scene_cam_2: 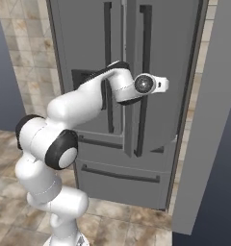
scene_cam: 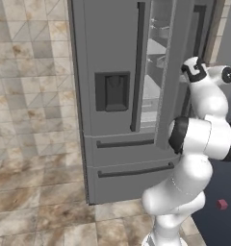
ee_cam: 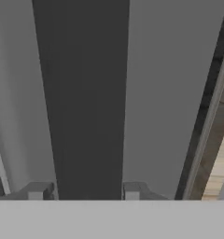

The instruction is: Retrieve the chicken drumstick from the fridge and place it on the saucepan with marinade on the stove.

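A: Panel one, left base view. What stands where?

B: The fridge (scene_cam: 117, 96), with its right door (scene_cam: 177, 72) swung partly out. White shelves (scene_cam: 153, 48) show through the gap between the two doors. The arm reaches to the right door's outer face.

A: And the claw?

B: In the hand view the claw (ee_cam: 85, 191) straddles the door's handle (ee_cam: 88, 93), a dark bar running from the bottom of that view to the top. One fingertip (ee_cam: 38, 191) sits on each side of the bar. The fingers stand a little apart, just outside the bar's two edges; whether they press on it cannot be told.

A: Where is the drumstick?

B: It cannot be made out in any panel. By judgement it lies on a shelf behind the door, so on the far side of the panel that the claw faces. Its long axis cannot be given.

A: The relation that governs the next move?

B: Door between claw and shelves. The gap is narrow in the left base view, and in the right base view the door (scene_cam_2: 156, 77) hides the interior. The arm would probably need the door wider, then a path round its free edge into the shelves.
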Controlling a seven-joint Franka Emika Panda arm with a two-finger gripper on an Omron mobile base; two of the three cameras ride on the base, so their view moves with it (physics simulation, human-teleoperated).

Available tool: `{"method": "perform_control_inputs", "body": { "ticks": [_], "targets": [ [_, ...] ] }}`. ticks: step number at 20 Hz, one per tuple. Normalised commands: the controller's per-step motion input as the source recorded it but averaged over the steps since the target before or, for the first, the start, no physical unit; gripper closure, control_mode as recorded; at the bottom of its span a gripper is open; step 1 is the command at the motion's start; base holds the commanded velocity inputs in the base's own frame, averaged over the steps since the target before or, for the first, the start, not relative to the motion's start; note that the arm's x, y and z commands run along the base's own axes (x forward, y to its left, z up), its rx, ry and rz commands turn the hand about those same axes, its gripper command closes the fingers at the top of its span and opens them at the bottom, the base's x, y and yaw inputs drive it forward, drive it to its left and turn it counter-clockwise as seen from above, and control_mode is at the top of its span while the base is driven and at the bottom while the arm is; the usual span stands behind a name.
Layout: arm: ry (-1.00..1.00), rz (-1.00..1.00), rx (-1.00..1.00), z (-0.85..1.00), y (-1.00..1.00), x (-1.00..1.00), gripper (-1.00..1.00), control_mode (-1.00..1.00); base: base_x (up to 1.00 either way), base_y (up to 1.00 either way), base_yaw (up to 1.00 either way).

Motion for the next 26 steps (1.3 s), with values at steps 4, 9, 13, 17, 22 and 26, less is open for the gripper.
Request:
{"method": "perform_control_inputs", "body": {
  "ticks": [4, 9, 13, 17, 22, 26],
  "targets": [
    [0.00, 0.00, 0.01, 0.40, -1.00, -0.82, 1.00, -1.00, 0.00, 0.00, 0.00],
    [0.00, 0.00, 0.00, 0.21, -0.94, -0.66, 1.00, -1.00, 0.00, 0.00, 0.00],
    [-0.06, 0.01, 0.00, 0.02, -0.40, -0.26, 1.00, -1.00, 0.00, 0.00, 0.00],
    [-0.06, 0.00, 0.00, -0.02, 0.14, -0.07, -1.00, -1.00, 0.00, 0.00, 0.00],
    [-0.28, 0.00, -0.06, 0.00, 0.44, -0.58, -1.00, -1.00, 0.00, 0.00, 0.00],
    [-0.27, -0.01, -0.11, 0.27, 0.54, -0.88, -1.00, -1.00, 0.00, 0.00, 0.00]
  ]
}}
